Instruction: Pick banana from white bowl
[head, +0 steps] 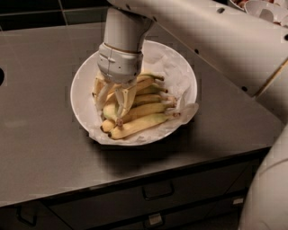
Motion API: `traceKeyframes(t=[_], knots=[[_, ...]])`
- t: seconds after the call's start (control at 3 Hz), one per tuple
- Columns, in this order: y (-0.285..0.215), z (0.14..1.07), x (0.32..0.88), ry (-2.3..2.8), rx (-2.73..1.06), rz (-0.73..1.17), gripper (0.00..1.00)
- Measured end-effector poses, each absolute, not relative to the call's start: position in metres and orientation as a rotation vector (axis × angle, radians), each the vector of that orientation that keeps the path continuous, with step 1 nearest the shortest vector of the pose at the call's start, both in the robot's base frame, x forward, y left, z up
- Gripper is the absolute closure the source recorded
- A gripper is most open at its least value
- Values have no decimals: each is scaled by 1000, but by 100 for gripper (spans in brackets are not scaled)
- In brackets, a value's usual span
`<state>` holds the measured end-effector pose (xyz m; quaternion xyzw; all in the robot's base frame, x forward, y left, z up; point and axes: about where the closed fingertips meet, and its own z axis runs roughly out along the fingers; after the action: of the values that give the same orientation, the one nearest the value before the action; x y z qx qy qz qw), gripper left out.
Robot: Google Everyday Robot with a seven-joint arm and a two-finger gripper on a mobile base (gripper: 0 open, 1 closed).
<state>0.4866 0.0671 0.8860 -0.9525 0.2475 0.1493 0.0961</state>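
The white bowl [80, 92], wide, shallow and lined with crinkled white paper, sits on the dark counter and holds several yellow bananas. My gripper [113, 108] reaches straight down into the left side of the bowl. Its fingers [125, 101] straddle and close on the thick, curved, slightly greenish banana [109, 114], which still lies in the bowl against the others. The gripper body hides the upper part of that banana. The slimmer bananas [144, 123] lie to its right, stems pointing right.
My arm [216, 40] crosses the upper right of the view. Smaller white bowls [265, 11] stand at the far right corner. The counter's front edge runs below the bowl, with drawers [157, 191] beneath it.
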Motion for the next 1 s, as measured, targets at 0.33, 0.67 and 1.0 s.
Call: traceKeyframes(t=[0.33,0.67,1.0], knots=[[67,886,487,733,-2822,442,99],[70,897,489,738,-2773,363,100],[67,924,482,752,-2736,213,100]])
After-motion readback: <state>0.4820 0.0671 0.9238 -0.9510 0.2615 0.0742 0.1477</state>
